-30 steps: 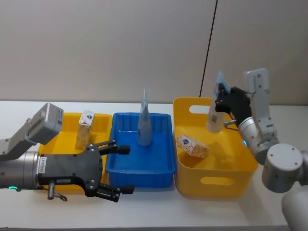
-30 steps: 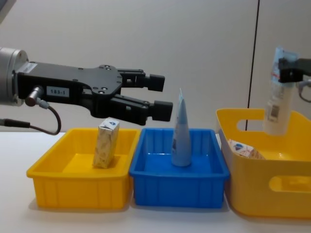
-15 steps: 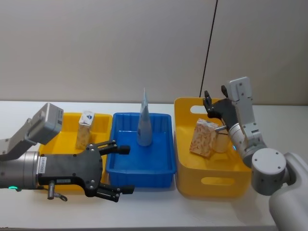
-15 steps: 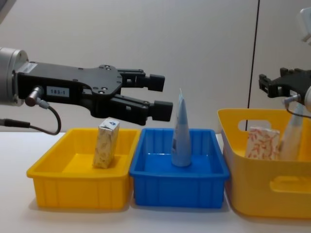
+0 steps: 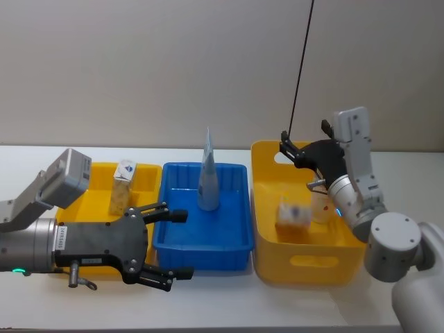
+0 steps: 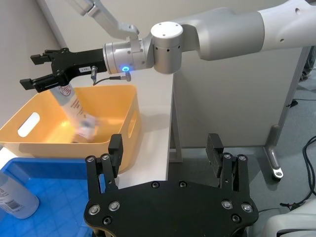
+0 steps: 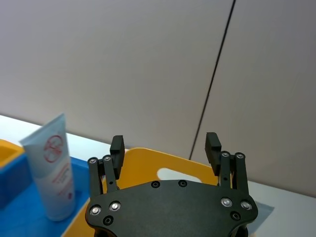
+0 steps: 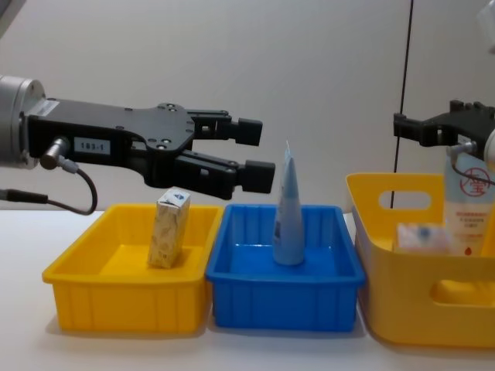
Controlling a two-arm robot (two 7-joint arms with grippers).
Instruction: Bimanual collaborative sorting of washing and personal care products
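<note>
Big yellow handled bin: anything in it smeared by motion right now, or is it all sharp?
Head view: the small box inside the big yellow handled bin is blurred. Chest view: the same box is soft, while the white tube with the red round logo reads clearly. Left wrist view: the box is smeared beside the leaning tube.

Even, soft indoor light falls from above, leaving faint shadows under the trays on the table (image 5: pixel 208 298). Motion blur smears the white box (image 5: pixel 293 211) in the yellow bin (image 5: pixel 305 260); elsewhere focus is crisp.
</note>
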